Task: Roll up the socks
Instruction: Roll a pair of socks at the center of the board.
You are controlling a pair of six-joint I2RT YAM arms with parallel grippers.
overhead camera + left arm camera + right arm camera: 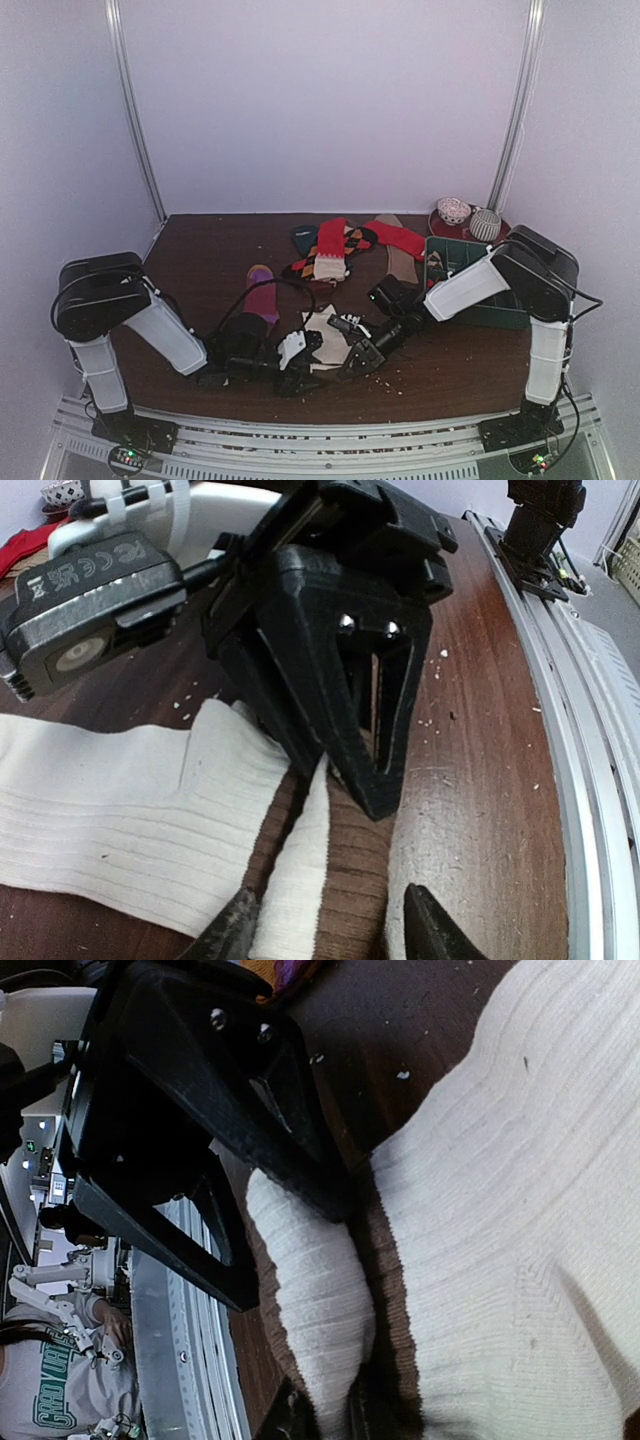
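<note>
Cream-and-brown banded ribbed fabric sock [325,332] lies flat on the dark brown wooden table [200,262], close to its near edge and between both arms. Its length runs back from that edge. Left gripper [330,932] straddles the bunched banded end, jaws half spread, not pinching. Right gripper [373,785], jaws together, appears clamped on the fold just beyond.

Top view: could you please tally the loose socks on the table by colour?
Cream-and-brown: 1
Purple-magenta: 1
Red: 2
Orange-black argyle: 1
Tan: 1
Dark teal: 1
Total: 7
</note>
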